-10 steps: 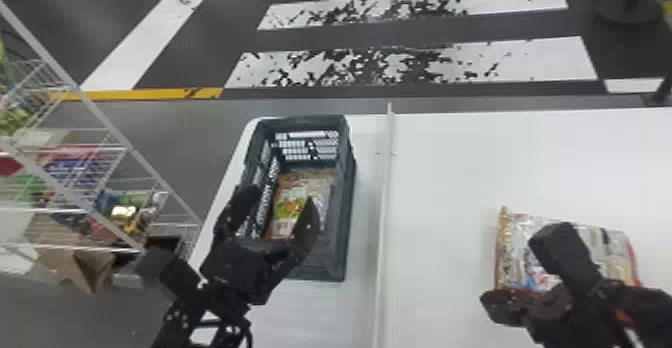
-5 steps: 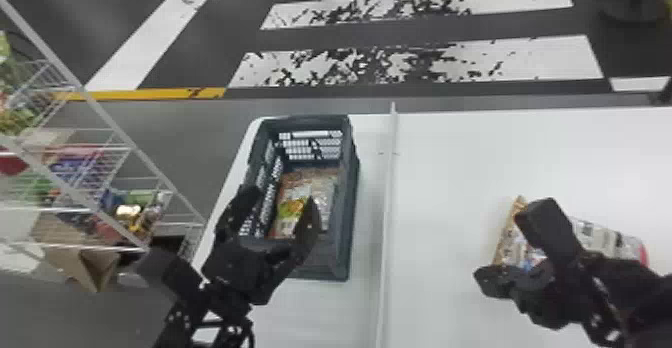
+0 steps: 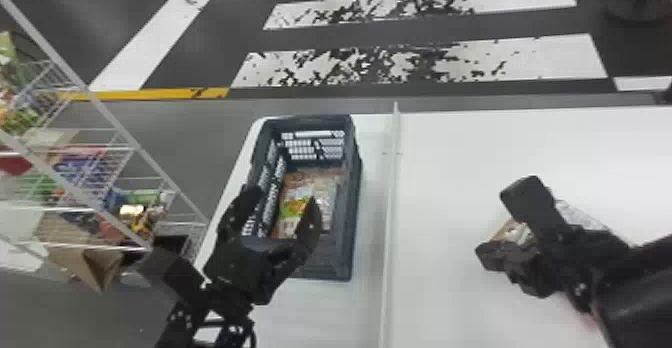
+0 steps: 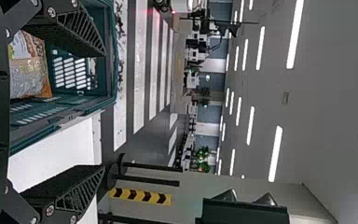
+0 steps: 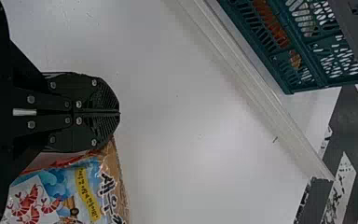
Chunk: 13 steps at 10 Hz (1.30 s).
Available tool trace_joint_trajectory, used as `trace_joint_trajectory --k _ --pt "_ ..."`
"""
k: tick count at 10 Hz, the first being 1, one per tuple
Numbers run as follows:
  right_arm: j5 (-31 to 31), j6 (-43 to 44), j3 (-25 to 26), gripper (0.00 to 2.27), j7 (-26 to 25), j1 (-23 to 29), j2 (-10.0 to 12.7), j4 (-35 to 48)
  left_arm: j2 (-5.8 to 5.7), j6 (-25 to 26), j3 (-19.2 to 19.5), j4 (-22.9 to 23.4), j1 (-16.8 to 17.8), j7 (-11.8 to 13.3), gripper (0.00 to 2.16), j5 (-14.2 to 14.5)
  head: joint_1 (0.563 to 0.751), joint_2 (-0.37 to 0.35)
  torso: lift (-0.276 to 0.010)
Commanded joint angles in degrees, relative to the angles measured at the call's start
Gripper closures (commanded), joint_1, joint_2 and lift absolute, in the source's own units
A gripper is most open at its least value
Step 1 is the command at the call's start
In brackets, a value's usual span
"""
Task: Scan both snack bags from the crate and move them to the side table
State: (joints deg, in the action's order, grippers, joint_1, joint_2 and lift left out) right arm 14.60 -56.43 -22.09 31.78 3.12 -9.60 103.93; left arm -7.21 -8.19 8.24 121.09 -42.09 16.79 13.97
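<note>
Right gripper [image 5: 116,113]: shifted far and slightly left, bag along with it; fingers together, apparently pinching an edge.
Shrimp snack bag [image 5: 84,191]: near right, above or on white table [image 3: 465,162], right of divider [image 3: 391,212].
Left gripper [image 3: 284,202]: fingers wide apart, empty, over crate [image 3: 330,259].
Second snack bag [image 3: 294,207]: inside crate, left of divider.
Crate tally: one bag out, one left to fetch; scanning cannot be confirmed, final placing seems unfinished.
</note>
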Motion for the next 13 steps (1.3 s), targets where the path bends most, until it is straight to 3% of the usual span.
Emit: trace_joint_trajectory --k 1,13 --pt "0.25 0.57 0.03 2.25 -1.02 -1.27 0.37 -1.71 0.00 -0.46 0.20 -0.06 -0.10 0.00 0.15 0.09 0.695 0.254 -0.075" --pt "-0.98 9.36 2.84 2.25 -18.07 -4.26 1.34 -9.80 0.18 -0.64 0.28 -0.06 -0.36 0.26 0.15 0.09 0.695 0.162 -0.075"
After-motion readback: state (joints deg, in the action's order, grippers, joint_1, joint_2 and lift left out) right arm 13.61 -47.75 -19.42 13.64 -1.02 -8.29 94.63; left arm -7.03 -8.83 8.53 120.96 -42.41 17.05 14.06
